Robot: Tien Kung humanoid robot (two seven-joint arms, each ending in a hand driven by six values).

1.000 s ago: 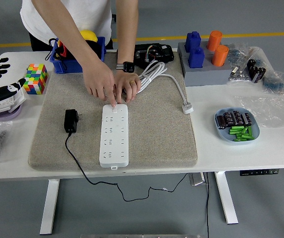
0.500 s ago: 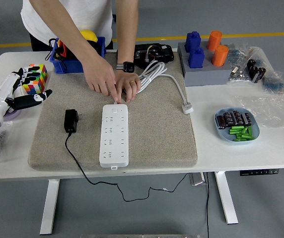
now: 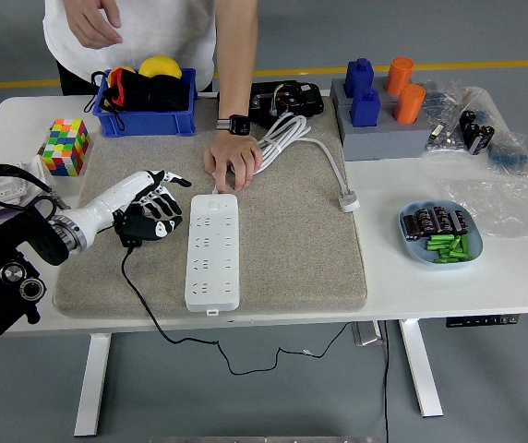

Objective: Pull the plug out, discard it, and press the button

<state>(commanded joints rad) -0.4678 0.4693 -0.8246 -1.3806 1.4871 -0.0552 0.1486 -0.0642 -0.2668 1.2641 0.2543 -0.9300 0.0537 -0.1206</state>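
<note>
The black plug (image 3: pixel 132 228) lies on the grey mat (image 3: pixel 292 249), just left of the white power strip (image 3: pixel 213 250), already out. The left hand (image 3: pixel 150 208) hovers over it, fingers half curled, holding nothing. Next, I think, it must press the strip's button. A person's hand (image 3: pixel 234 164) steadies the strip's far end.

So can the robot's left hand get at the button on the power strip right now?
Probably yes: the left hand is beside the power strip, and the person's hand at its far end leaves the button uncovered.

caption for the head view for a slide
Robot's left hand reaches over the black plug beside the white power strip, which a person's hand steadies.
</note>
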